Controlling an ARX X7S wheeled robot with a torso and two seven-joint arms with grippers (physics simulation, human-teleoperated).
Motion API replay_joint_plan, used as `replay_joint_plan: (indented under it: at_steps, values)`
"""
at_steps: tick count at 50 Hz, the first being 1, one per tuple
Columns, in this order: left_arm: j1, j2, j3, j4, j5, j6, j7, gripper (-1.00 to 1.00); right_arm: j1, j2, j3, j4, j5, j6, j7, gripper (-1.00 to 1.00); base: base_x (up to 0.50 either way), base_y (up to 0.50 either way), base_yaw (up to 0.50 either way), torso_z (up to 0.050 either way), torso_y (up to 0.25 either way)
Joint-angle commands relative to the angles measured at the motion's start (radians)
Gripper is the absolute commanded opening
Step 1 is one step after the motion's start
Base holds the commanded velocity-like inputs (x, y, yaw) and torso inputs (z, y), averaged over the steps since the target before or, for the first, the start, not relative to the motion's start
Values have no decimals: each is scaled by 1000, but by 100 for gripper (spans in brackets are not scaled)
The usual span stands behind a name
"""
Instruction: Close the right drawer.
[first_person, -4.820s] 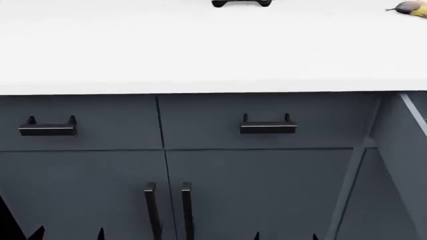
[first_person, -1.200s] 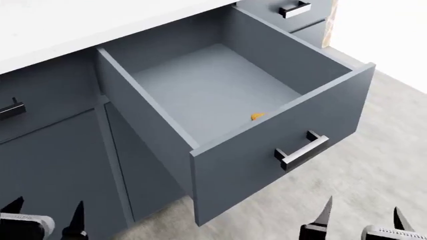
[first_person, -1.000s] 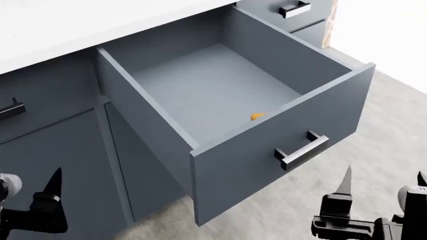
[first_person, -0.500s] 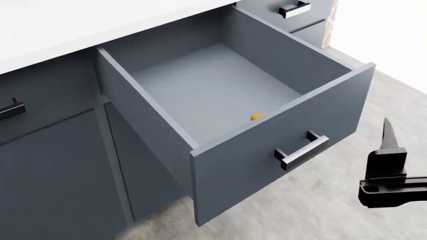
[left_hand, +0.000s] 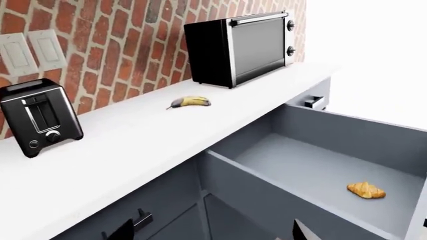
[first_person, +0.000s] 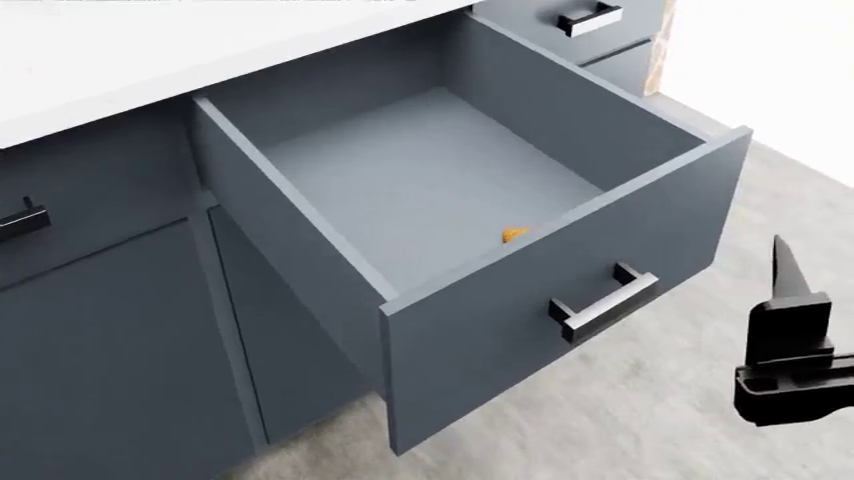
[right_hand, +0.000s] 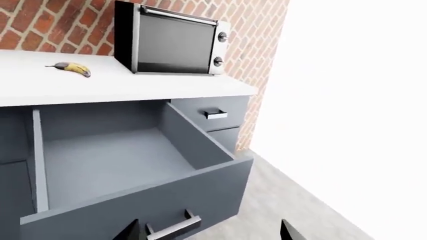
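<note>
While the right drawer (first_person: 441, 200) stands pulled fully out below the counter's front edge, the right gripper (first_person: 795, 355) hovers just off its front right corner, fingers apart, gripping nothing. Pushing at that corner could skew and jam it.

Right gripper (first_person: 801, 330) cut off by head view's right edge, one finger visible. Left gripper (left_hand: 210, 232) only two fingertips at wrist view's edge. Right drawer (first_person: 441, 190) front hid part of orange scrap (first_person: 514, 234); scrap too small to identify there.
</note>
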Motion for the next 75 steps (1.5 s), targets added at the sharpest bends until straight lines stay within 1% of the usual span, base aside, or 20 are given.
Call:
replay_joint_plan:
  at_steps: [1,5,7,12,22,25,27,32,39,43,46,60,75]
  values:
    - [-7,-20,13,-34,8,26,30,100,7,12,2,-1,11,4,6,100,194,-151,0,0,0]
    - [-3,-13,11,-39,6,32,21,100,-19,12,31,-8,7,-4,5,100,195,-152,0,0,0]
    - [9,-1,15,-32,5,36,16,100,-31,7,22,-9,-9,-7,4,100,196,-153,0,0,0]
    - [10,4,8,-42,-8,37,12,100,-24,10,33,-17,4,-10,16,100,228,-178,0,0,0]
    - [46,-12,-9,-22,-19,47,13,100,-63,14,41,-41,-13,-12,15,100,356,-278,0,0,0]
    - [55,-24,-21,-23,-25,50,23,100,-54,27,54,-46,15,-2,32,100,359,-280,0,0,0]
    - [48,-14,-8,-24,-20,52,15,100,-57,26,54,-44,11,-4,31,100,359,-280,0,0,0]
    - [54,-24,-20,-18,-42,43,11,100,-55,30,50,-54,4,-7,39,100,361,-282,0,0,3]
    - [57,-12,-11,-14,-43,50,-1,100,-28,45,42,-54,29,0,56,100,361,-282,0,0,0]
    - [54,-26,-24,-16,-54,50,3,100,-24,43,32,-53,33,0,61,100,336,-262,0,0,3]
    - [68,-33,-35,-11,-62,49,0,100,-30,42,38,-55,30,-4,58,100,169,-132,0,0,0]
    - [63,-23,-18,-7,-75,51,-21,100,-32,50,37,-57,35,-10,54,100,168,-131,0,0,1]
    - [82,-33,-18,-8,-79,66,-10,100,-50,51,44,-60,31,-18,49,100,196,-153,0,0,1]
